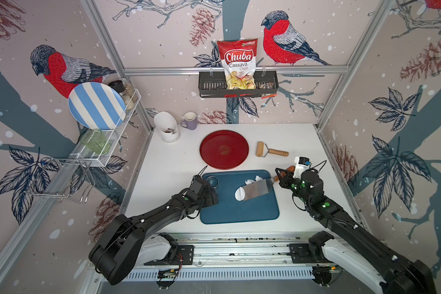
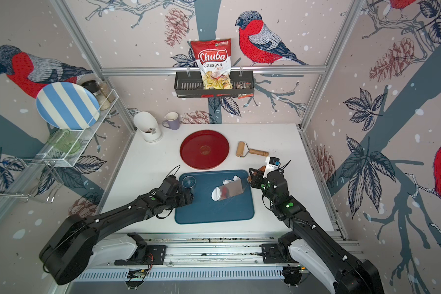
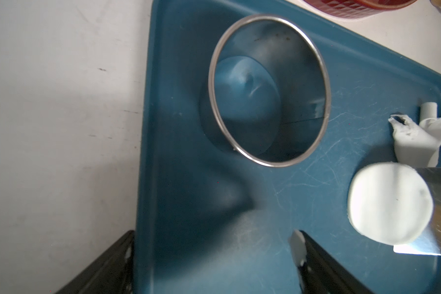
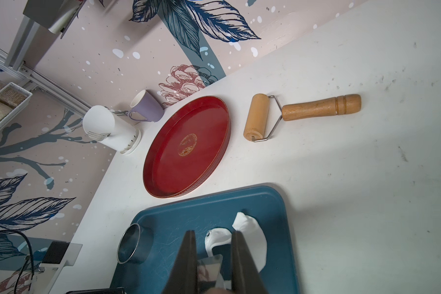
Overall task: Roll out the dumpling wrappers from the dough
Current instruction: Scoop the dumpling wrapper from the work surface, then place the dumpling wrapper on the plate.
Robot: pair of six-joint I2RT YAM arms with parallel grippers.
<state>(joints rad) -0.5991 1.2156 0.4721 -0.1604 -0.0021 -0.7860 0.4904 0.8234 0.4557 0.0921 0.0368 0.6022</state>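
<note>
My right pincer (image 1: 280,175) clamped a spatula (image 1: 260,189) partly under one cut dumpling wrapper (image 1: 239,194), mid-frame on the blue tray (image 1: 239,216); my left pincer (image 3: 211,267) gaped empty; scrap dough (image 1: 252,180) lay above; the red plate (image 1: 224,149) was bare, transfer seemingly undone.

Bright even light, soft shadows; edges bow, wrist foregrounds blur.

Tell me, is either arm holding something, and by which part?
The right gripper holds the spatula by its wooden handle, blade tip at the dumpling wrapper. The left gripper is open and empty.
</note>
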